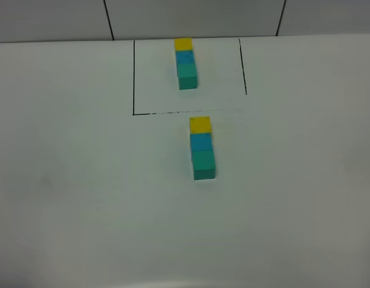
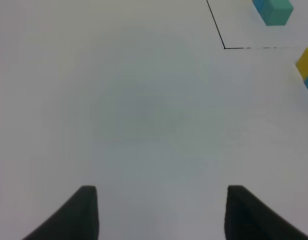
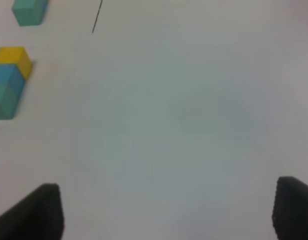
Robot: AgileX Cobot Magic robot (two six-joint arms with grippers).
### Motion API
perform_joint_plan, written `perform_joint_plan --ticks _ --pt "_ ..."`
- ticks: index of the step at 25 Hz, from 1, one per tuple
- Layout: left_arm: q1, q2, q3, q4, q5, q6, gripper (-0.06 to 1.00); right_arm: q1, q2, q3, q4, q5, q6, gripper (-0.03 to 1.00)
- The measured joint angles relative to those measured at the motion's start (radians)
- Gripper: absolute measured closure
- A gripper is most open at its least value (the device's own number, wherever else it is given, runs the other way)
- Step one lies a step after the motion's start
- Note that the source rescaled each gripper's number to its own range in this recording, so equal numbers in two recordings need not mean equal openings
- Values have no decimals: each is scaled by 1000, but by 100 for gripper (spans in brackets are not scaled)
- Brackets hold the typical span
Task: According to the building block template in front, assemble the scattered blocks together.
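The building block template (image 1: 185,63) is a yellow, blue, teal-green row at the back of the table, inside a thin black line frame (image 1: 133,78). Just in front of the frame the scattered blocks stand touching in one row: yellow (image 1: 200,124), blue (image 1: 201,141), teal-green (image 1: 204,165). Neither arm shows in the high view. In the left wrist view my left gripper (image 2: 159,215) is open over bare table, with the yellow block (image 2: 306,61) far off at the picture's edge. My right gripper (image 3: 169,215) is open wider, also holding nothing, well away from the row (image 3: 6,77).
The white table (image 1: 65,198) spreads out on all sides of the two rows. A tiled wall (image 1: 191,18) rises behind its back edge. The frame's corner (image 2: 224,48) shows in the left wrist view.
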Motion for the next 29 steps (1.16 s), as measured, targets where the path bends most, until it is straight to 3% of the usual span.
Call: perform_joint_plan --ticks 29 --pt "0 0 0 0 0 0 74 -1 0 0 4 0 0 27"
